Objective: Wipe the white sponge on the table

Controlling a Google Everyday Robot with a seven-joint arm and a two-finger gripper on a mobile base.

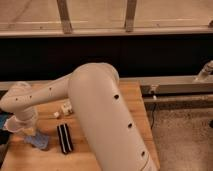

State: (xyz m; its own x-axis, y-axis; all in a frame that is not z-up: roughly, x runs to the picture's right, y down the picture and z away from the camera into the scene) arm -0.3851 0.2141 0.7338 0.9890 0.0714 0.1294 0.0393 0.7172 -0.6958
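The wooden table [100, 150] fills the lower left of the camera view. A small cream block, the white sponge [66, 107], lies near the table's middle, just below my forearm, with a smaller white bit [56, 114] beside it. My white arm reaches from the lower right across to the left. Its wrist hangs over the table's left side, and the gripper [28, 131] points down there, to the left of the sponge and apart from it. It holds a light-blue pad [39, 142].
A black ribbed object [64, 138] lies right of the blue pad. A pale cup-like shape [12, 125] sits at the table's left edge by the wrist. A dark wall and a metal rail [175, 87] run behind the table. Speckled floor lies to the right.
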